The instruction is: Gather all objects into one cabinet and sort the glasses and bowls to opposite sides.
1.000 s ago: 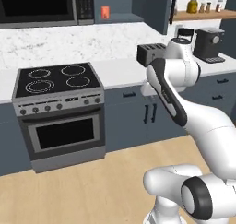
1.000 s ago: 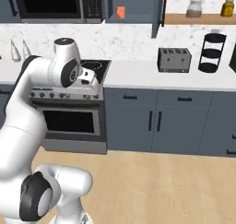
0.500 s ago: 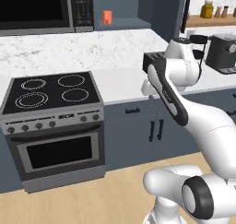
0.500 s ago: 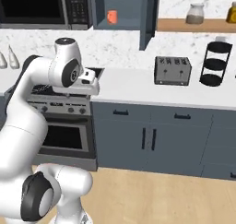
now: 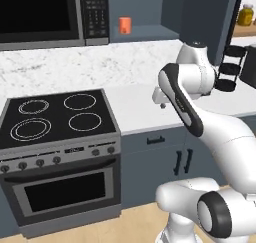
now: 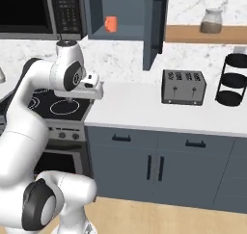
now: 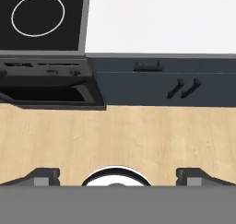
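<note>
Gripper (image 7: 118,174) hangs over the floor in front of the white counter (image 5: 135,104), just right of the black stove (image 5: 55,122), pointing straight down; the hand view looks past its tips at the wood floor and the lower cabinet fronts. Fingertips (image 7: 44,174) stand wide apart with nothing between them: open, empty. The task thing in sight is the small orange mug (image 6: 111,23), standing upright on the lower shelf of the slate blue-grey wall cabinet (image 6: 120,11), just right of the microwave (image 5: 50,12); the same mug (image 5: 125,25) reads high and back from the arm in the left base view. The cabinet door (image 6: 155,21) is swung out, shelf open to the front. Key relation: the mug lies well above the gripper and farther back toward the wall, slightly to the arm's right in the right base view. The hand faces down, away from it. Judged, any reach calls for the wrist to lift and turn toward the shelf. The beige cups and the dark bowl cannot be placed from these views. A toaster (image 6: 183,87) sits farther right on the counter, well apart.
</note>
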Controlling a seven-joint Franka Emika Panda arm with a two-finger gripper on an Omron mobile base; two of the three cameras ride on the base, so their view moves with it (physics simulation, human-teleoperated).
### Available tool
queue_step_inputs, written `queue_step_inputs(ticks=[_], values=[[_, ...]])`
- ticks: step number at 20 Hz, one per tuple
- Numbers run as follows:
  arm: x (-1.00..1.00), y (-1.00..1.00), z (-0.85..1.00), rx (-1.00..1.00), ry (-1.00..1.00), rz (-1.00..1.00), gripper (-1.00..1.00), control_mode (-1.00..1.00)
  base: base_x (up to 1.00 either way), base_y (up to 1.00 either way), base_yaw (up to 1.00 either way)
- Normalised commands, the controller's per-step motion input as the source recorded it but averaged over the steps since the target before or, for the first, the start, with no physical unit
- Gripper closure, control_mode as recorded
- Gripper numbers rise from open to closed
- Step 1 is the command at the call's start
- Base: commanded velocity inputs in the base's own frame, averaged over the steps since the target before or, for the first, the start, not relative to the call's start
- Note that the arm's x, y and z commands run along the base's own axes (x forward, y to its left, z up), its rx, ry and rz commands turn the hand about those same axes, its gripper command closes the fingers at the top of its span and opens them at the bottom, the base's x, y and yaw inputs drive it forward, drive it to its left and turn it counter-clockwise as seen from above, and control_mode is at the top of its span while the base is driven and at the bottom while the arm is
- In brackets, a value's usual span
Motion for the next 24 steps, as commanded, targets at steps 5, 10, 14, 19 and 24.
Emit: queue_step_inputs(ticks=[5, 10, 14, 19, 24], values=[[0.00, 0.00, 0.00, 0.00, 0.00, 0.00, -1.00, 1.00, 0.67, -0.12, 0.00], [0.00, 0.00, 0.00, 0.00, 0.00, 0.00, -1.00, 1.00, 0.56, -0.16, 0.00], [0.00, 0.00, 0.00, 0.00, 0.00, 0.00, -1.00, 1.00, 0.46, -0.29, 0.00], [0.00, 0.00, 0.00, 0.00, 0.00, 0.00, -1.00, 1.00, 0.46, -0.27, 0.00], [0.00, 0.00, 0.00, 0.00, 0.00, 0.00, -1.00, 1.00, 0.42, -0.18, 0.00]])
